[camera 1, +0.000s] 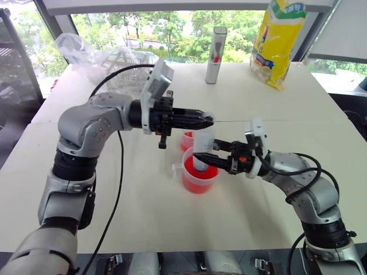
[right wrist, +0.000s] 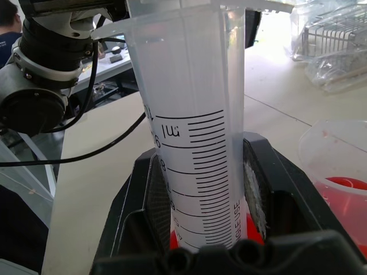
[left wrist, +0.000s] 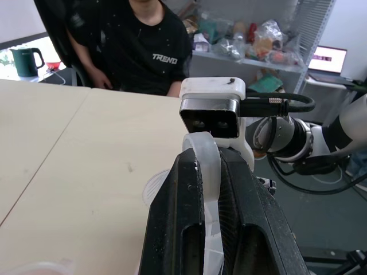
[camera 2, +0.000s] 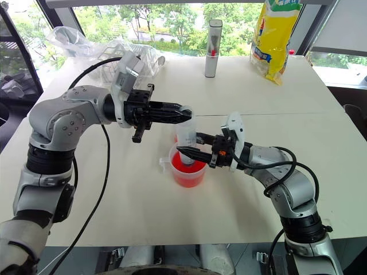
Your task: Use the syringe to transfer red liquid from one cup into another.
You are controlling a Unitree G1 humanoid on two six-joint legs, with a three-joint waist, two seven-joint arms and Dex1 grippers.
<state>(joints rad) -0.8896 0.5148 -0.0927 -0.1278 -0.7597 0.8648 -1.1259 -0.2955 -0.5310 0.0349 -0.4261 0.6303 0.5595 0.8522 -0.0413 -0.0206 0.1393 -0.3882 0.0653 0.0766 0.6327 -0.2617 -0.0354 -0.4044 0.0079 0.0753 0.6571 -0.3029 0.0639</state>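
White table (camera 1: 149, 212), seam line running across it just behind the syringe (camera 1: 202, 150). 2 cups on it: larger handled beaker (camera 1: 198, 175) with red liquid (camera 1: 198, 179) sits directly under the upright syringe, handle on robot's left; smaller cup (camera 1: 187, 140) with red liquid touching or just behind the beaker, left of the syringe barrel. Well behind the syringe, a white upright tube-shaped container (camera 1: 216, 55) stands on the far half. Far right of that, yellow bag (camera 1: 276, 40) at the back edge. Far left behind the syringe, crumpled clear plastic bag (camera 1: 92, 57) with a wire rack (camera 1: 129, 60) lying by it.
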